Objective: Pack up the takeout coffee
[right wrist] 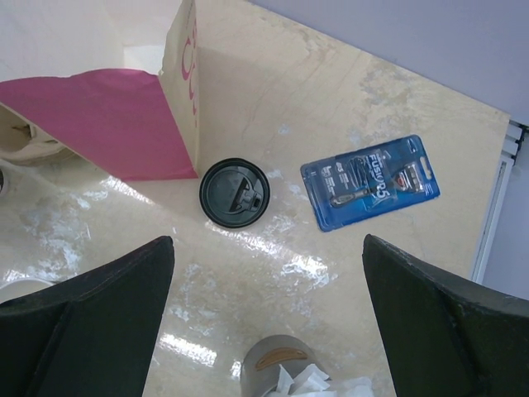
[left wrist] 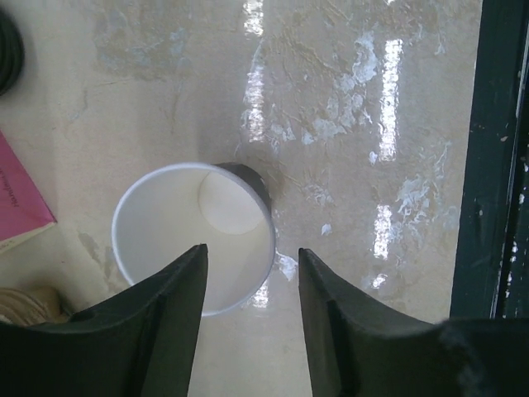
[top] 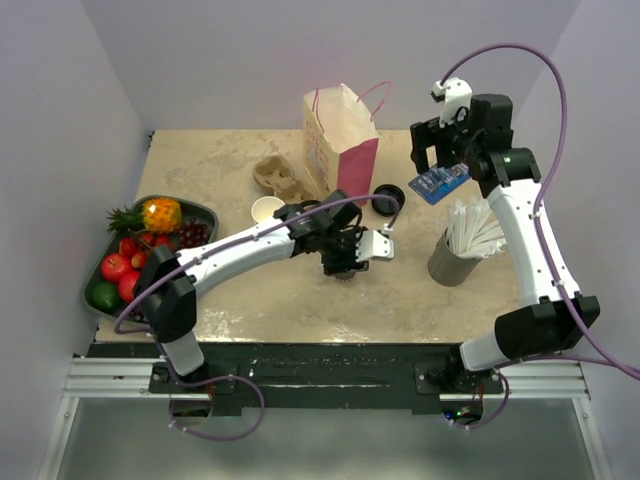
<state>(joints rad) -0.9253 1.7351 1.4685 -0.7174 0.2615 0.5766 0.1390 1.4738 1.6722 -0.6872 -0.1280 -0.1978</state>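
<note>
Now, on the table (top: 280,310), nothing is gripped

At the back, the paper bag (right wrist: 107,116); right gripper (right wrist: 269,240) spread wide, empty; left gripper (left wrist: 252,251), jaws parted, hovers empty over the lidless takeout coffee cup (left wrist: 165,223) mid-table; black lid (right wrist: 234,192) lies beside the bag

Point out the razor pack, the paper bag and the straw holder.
razor pack (right wrist: 372,182), right wrist view, on the middle of its blue card.
paper bag (top: 333,140), top view, on its white front face.
straw holder (top: 447,266), top view, on its gray outer wall.
</note>
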